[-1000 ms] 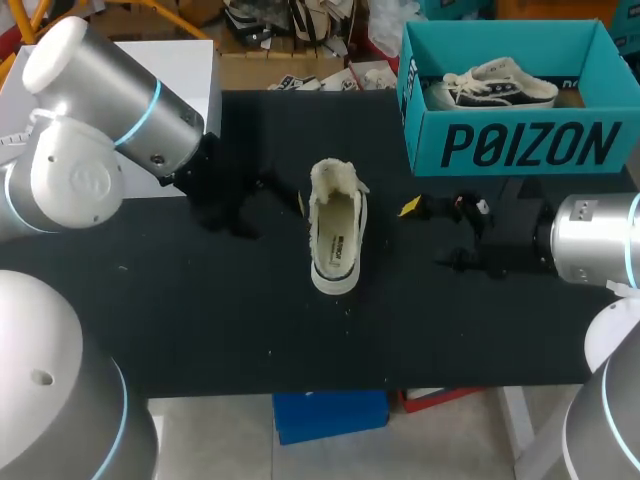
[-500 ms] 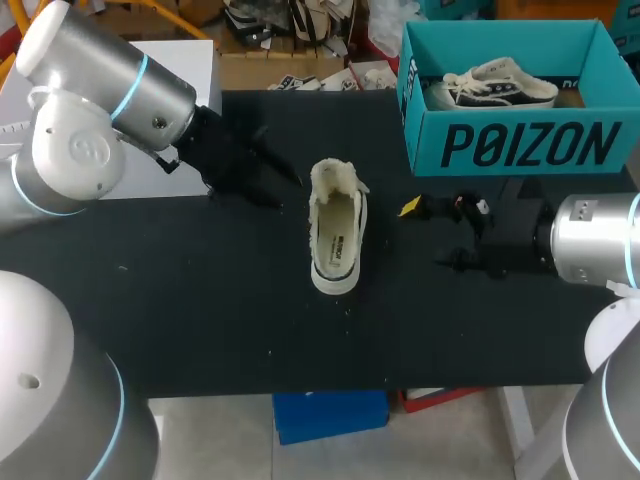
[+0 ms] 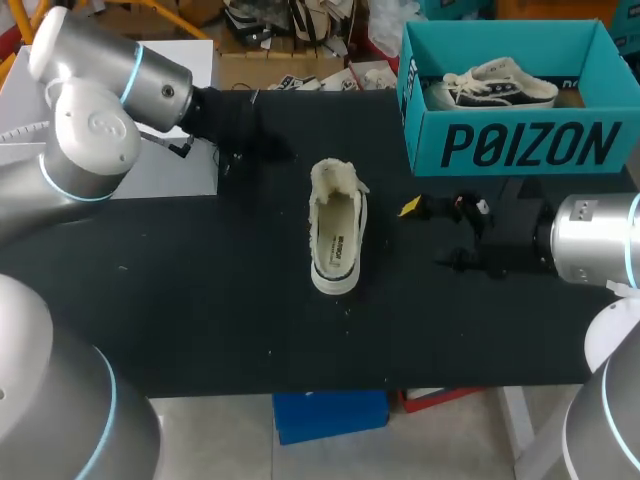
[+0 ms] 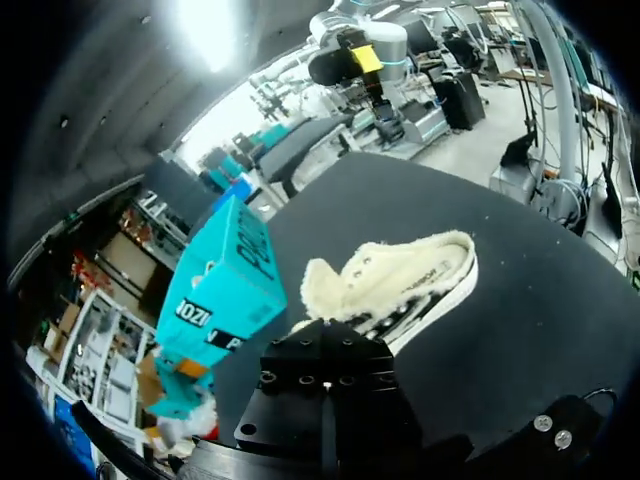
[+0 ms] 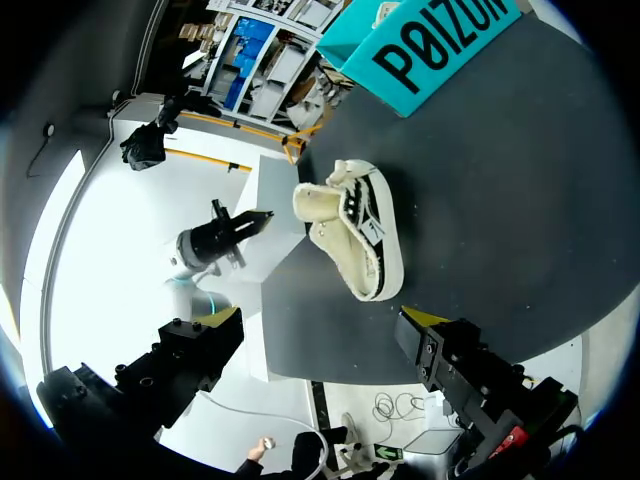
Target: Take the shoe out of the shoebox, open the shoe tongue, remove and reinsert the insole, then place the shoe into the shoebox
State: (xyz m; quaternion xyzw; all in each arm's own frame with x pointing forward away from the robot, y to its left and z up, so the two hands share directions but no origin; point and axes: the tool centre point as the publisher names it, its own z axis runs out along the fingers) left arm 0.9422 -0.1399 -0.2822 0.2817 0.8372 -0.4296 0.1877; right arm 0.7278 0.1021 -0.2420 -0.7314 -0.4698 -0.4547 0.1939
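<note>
- Where the black bench (image 3: 200, 300) spreads beneath both arms, it carries the shoebox at its far right corner and one shoe out near its middle.
- The teal shoebox (image 3: 520, 145) stands upright and open-topped, its printed long side facing the near edge.
- The loose shoe (image 3: 337, 240), cream with a fleecy lining and a dark stripe along the sole, stands on its sole well apart from the shoebox. Its heel points to the near edge and its toe to the far side, with the insole showing inside.
- A second shoe (image 3: 500, 85), pale with dark trim and white laces, lies inside the shoebox.
- The right hand (image 5: 320, 320) hovers well above the bench to the right of the loose shoe, in front of the shoebox. Its two yellow-tipped fingers are spread wide and grip nothing.
- The left hand (image 3: 270, 148) hangs over the far left part of the bench, pointing toward the loose shoe without touching it. It is closed, and nothing shows in its hold.
</note>
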